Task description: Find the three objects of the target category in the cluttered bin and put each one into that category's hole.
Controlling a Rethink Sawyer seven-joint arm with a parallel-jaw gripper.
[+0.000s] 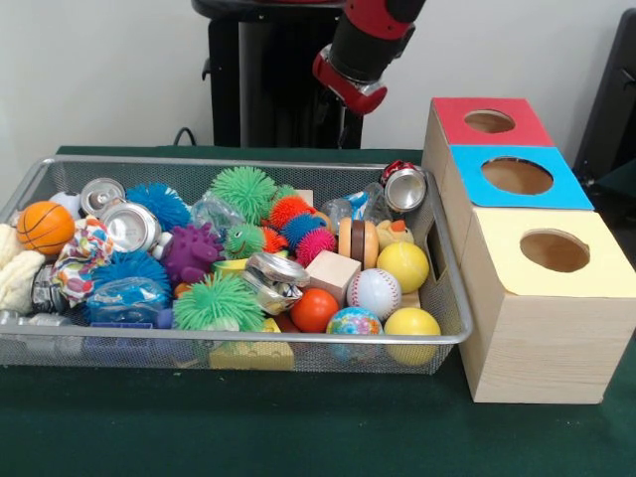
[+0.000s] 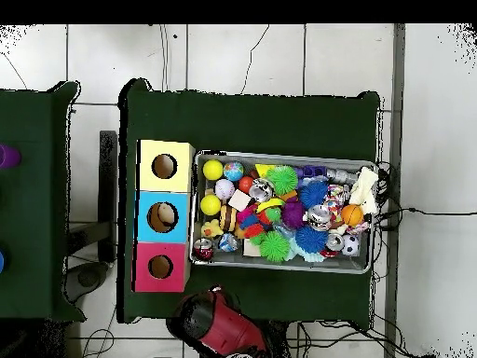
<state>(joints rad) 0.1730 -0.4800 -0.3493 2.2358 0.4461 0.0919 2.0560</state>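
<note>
Cluttered wire bin (image 1: pixel 40 177), crushed cans (image 1: pixel 129 225), any labels seemingly unreadable

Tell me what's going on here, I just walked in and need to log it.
Nothing is being handled yet. The red arm is drawn back above the table, not touching anything. The mesh bin is packed with balls, spiky toys and cans. Beside it stands the wooden box with its red, blue and yellow holes.
</note>
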